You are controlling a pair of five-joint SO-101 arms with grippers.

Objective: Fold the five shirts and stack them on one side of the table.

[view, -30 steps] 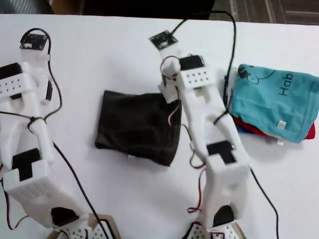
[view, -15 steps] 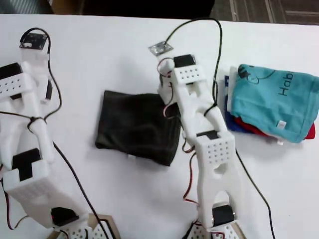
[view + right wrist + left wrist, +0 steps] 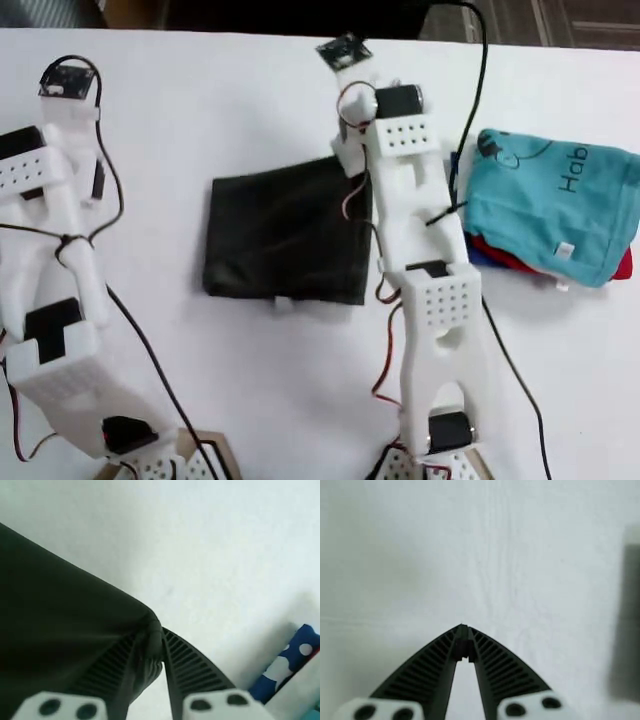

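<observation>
Right gripper [image 3: 156, 630] pinching far corner of black shirt [image 3: 285, 235] lying mid-worktop [image 3: 200, 110] — likely for straightening it where it lies. Left gripper [image 3: 463, 642] squeezed closed, holding nothing — waiting over bare worktop near left edge.

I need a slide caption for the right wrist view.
Right claw pinches a corner of the black shirt above the white table.
</observation>
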